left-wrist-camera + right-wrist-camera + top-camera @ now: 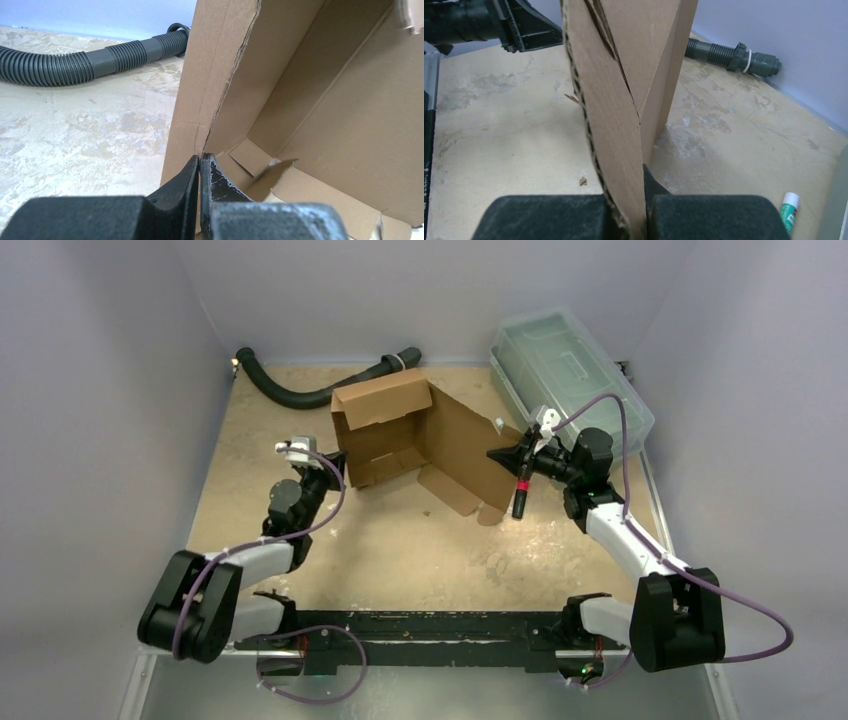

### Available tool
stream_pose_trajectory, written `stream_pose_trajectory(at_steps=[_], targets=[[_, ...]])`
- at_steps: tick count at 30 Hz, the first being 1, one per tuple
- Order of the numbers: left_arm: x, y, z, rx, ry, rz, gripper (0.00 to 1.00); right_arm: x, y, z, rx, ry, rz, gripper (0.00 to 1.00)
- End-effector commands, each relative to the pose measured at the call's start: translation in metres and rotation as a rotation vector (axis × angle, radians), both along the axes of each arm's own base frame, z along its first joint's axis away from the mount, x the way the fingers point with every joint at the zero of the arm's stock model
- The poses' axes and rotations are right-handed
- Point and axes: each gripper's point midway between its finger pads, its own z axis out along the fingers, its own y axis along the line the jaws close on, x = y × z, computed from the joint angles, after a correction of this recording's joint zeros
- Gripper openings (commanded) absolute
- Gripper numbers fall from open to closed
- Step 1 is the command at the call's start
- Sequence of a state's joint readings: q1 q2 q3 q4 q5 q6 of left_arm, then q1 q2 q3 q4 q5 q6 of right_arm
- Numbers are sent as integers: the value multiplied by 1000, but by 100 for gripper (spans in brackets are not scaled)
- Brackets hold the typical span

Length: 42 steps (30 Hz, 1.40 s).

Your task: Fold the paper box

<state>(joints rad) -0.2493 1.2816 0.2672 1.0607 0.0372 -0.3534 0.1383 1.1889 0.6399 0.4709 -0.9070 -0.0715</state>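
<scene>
Two arms, left arm (pixel 262 552) and right arm (pixel 622 532), bend inward mid-frame. The right gripper (pixel 644 200) clamps the one paper box (pixel 400 430); the left gripper (pixel 200 161) is pinched together at its wall.

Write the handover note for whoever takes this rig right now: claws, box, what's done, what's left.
Left claw: shut on the near-left wall corner of the paper box.
Right claw: shut on the edge of the box's wide right-hand panel.
Box: mid-table toward the far side, left of the clear plastic bin.
Done: the tray end has its far and left walls standing.
Left: the right-hand panel and its flaps are spread open and not folded in, so the box is not closed.
</scene>
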Motion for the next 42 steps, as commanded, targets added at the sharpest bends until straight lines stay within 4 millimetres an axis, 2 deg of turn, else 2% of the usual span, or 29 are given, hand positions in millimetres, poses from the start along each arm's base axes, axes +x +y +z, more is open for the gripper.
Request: stream_pose_trajectory(at_steps=[1,12,15,22,27,33,37,39,42], targets=[[-14,0,11,44,-15,67,0,-3,5,23,11,-56,40,0],[-39,-10,-22,45,76,86,1,-7,7,23,8,-62,62,0],[-43,-8,-23,21,82,92,7,-7,7,22,2,-66,62,0],[-49,-13,-9,-30,112,67,32,-4,5,20,-21,-78,51,0],[-59,-15,2,-68,155,44,45,-2,3,20,-29,-81,35,0],[-77,-15,14,-179,245,35,50,-1,2,19,-32,-78,26,0],[-97,-23,22,-243,334,-24,51,0,2,18,-32,-76,25,0],[-110,-30,32,-251,359,-81,51,0,2,18,-32,-76,26,0],[-126,-39,59,-235,343,-179,53,-1,2,18,-32,-76,28,0]])
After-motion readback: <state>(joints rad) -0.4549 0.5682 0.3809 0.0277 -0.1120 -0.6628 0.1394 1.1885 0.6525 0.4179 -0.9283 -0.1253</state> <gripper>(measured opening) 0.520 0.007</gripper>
